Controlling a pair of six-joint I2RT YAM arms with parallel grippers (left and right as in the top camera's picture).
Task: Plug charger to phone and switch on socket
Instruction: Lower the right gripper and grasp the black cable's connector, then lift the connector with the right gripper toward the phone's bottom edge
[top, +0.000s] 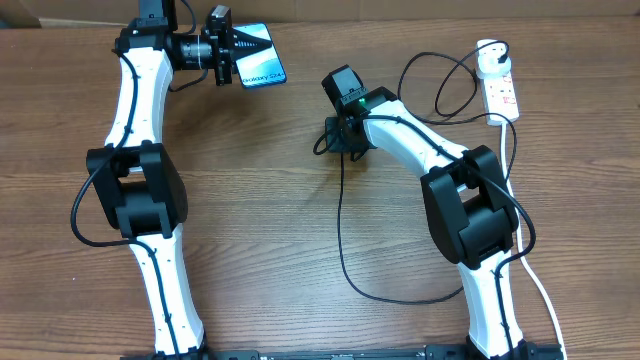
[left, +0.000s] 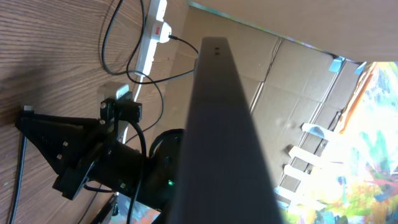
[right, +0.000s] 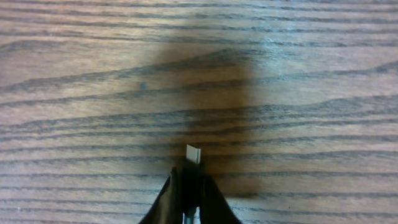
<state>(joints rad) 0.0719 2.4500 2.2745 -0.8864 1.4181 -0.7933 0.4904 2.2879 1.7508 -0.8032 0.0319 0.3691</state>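
At the table's far left, my left gripper (top: 236, 47) is shut on the phone (top: 260, 62), whose light blue screen faces up. In the left wrist view the phone (left: 224, 124) fills the middle as a dark edge and hides my own fingers. My right gripper (top: 336, 140) is near the table's middle, shut on the charger (top: 340, 215) at its connector end. In the right wrist view the metal connector tip (right: 193, 154) pokes out past the closed fingers (right: 166, 200), just above the wood. The black cable loops back to a round white adapter (top: 489, 48) on the socket (top: 502, 92).
The socket (left: 152, 37) lies at the far right with red switches, and its white cord (top: 530, 275) runs down the right edge. The black cable (top: 400, 298) makes a wide loop in front of the right arm's base. Cardboard walls stand behind the table.
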